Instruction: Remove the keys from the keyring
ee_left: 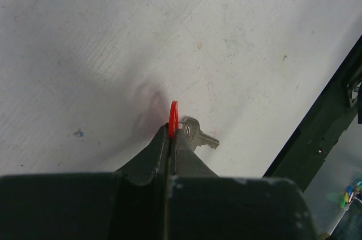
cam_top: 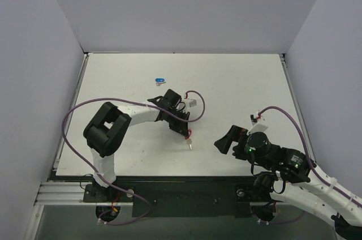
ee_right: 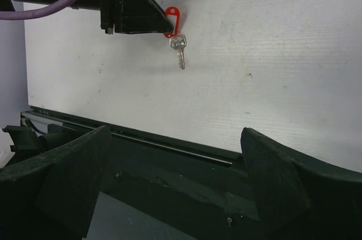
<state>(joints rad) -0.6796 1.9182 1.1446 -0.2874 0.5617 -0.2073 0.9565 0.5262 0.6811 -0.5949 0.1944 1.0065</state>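
Pale walls close in a white table [cam_top: 237, 81] on 3 sides, and 2 arms work over it. The left arm [cam_top: 136, 116] reaches out to the middle of the table. The right arm [cam_top: 283, 161] is held up high, off to the right of the left gripper [cam_top: 185, 132] and nearer the table's front edge.

That left gripper is pinched closed on the red tag [ee_left: 173, 118], which stands edge-up between its tips. The right gripper [ee_right: 169, 183] has its jaws spread wide and holds nothing. It faces the left gripper but is well apart from it.

Just below the left gripper, the silver key [ee_right: 179, 47] dangles from the tag, seemingly clear of the table. The keyring joining them is too thin to make out clearly. A blue-tagged key [cam_top: 159, 80] lies beyond the left gripper, toward the back wall.

I judge the step in hand to be presenting the key for a 2nd grasp. Next, the right gripper would need to close the gap, line its fingers up with the key's flat blade, clamp it, then work it around the ring's split while the left holds firm.
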